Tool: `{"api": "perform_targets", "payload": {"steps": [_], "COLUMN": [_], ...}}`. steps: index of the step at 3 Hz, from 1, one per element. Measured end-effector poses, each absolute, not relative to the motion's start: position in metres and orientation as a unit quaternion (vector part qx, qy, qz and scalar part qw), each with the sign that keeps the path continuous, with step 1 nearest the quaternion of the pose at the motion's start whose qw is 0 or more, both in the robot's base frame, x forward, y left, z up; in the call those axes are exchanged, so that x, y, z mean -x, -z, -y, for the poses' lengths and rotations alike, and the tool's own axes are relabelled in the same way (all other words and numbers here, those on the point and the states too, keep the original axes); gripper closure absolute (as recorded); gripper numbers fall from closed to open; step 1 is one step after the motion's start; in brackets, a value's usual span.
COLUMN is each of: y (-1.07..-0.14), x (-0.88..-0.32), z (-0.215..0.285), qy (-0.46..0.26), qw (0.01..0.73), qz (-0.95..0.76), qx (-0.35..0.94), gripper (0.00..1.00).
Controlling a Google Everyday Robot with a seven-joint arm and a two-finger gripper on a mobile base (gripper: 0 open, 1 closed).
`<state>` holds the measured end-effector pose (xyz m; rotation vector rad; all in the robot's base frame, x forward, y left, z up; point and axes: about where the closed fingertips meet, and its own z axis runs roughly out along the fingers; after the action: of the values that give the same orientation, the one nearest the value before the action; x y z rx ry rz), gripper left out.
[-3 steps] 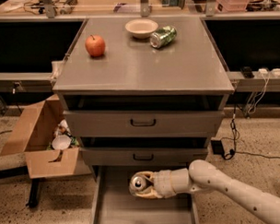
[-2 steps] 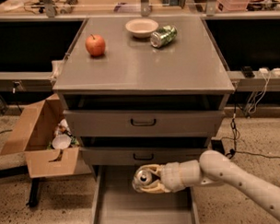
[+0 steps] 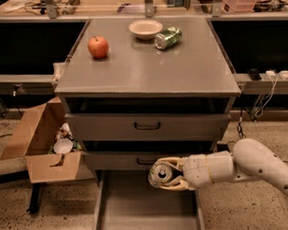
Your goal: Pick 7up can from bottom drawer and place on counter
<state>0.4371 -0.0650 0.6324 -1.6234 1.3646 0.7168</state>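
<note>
Lifting the 7up can [image 3: 161, 172] well, I judge, means a straight rise before swinging to the counter [image 3: 147, 69] high above the bottom drawer [image 3: 147, 209]. The can hangs over that drawer's bare floor, clamped in the gripper [image 3: 158, 175] jaws. Left of the drawer, a cardboard box [image 3: 46, 164] holds white litter.

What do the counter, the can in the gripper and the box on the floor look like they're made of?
The counter: probably metal, smooth grey with a soft sheen. The 7up can, clamped in the gripper above the open bottom drawer: likely aluminium, shiny silver top with pull tab. The box: brown cardboard, matte, flaps folded open.
</note>
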Motion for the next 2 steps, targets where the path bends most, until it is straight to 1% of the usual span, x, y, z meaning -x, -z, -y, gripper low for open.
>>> {"api": "perform_targets", "payload": {"steps": [1,2], "y": [-0.633,-0.666], "x": [-0.437,-0.449], "z": [0.065,0.061], "qy": [-0.287,-0.286], "qw": [0.436,0.449], "qz": [-0.548,-0.543], "qx": [0.653,0.649], "gripper": [1.0,1.0]}}
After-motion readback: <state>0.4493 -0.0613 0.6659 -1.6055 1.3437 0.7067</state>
